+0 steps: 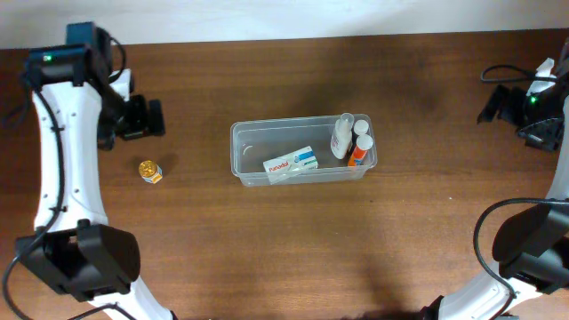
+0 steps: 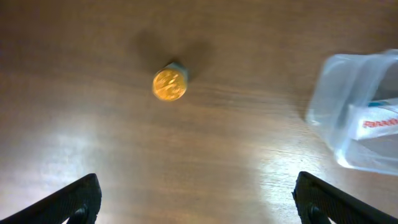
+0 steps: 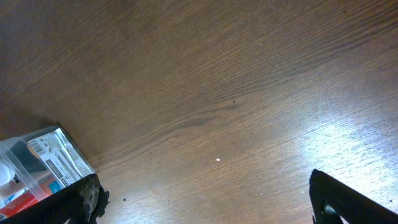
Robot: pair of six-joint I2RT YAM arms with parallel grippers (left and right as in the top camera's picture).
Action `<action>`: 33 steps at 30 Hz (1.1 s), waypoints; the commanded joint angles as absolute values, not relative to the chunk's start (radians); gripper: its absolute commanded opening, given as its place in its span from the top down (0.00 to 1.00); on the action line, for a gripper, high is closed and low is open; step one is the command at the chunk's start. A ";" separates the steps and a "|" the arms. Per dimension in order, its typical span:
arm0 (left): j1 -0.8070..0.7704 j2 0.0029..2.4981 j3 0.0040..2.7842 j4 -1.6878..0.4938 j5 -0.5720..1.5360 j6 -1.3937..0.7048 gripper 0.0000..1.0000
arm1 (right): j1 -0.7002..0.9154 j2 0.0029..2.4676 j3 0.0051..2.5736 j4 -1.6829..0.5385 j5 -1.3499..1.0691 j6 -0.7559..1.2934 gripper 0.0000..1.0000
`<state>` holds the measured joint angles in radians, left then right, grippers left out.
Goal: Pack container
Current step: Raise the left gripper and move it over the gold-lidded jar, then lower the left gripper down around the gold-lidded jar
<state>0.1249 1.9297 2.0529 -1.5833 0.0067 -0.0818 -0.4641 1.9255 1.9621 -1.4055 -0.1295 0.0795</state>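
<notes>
Both jaws stand wide open and empty, well apart from the container (image 1: 252, 149).

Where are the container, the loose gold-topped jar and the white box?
container (image 1: 253, 147), overhead view, bare floor near its left end.
gold-topped jar (image 2: 169, 84), left wrist view, its lid.
white box (image 1: 291, 163), overhead view, top face.

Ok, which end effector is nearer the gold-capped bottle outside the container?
Left. The left end effector is near the gold-capped bottle, toward the far edge; the right end effector is across the table, past the container.
</notes>
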 commanded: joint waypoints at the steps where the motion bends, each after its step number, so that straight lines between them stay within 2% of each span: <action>1: 0.150 1.916 1.994 -1.562 0.015 -0.118 0.01 | -0.465 1.910 1.964 -1.405 -0.135 0.086 0.02; 13: 0.174 1.916 1.795 -1.379 0.284 -0.119 0.01 | -0.465 1.910 1.964 -1.405 -0.134 0.086 0.02; 23: 0.174 1.916 1.781 -1.383 -0.054 -0.193 0.01 | -0.465 1.910 1.964 -1.405 -0.135 0.086 0.02; 33: 0.173 1.916 1.625 -1.263 -0.068 -0.198 0.01 | -0.465 1.910 1.964 -1.406 -0.135 0.086 0.01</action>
<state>0.1707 1.9297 1.6848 -1.2881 -0.0460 -0.1810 -0.4641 1.9255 1.9621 -1.4052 -0.1295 0.0795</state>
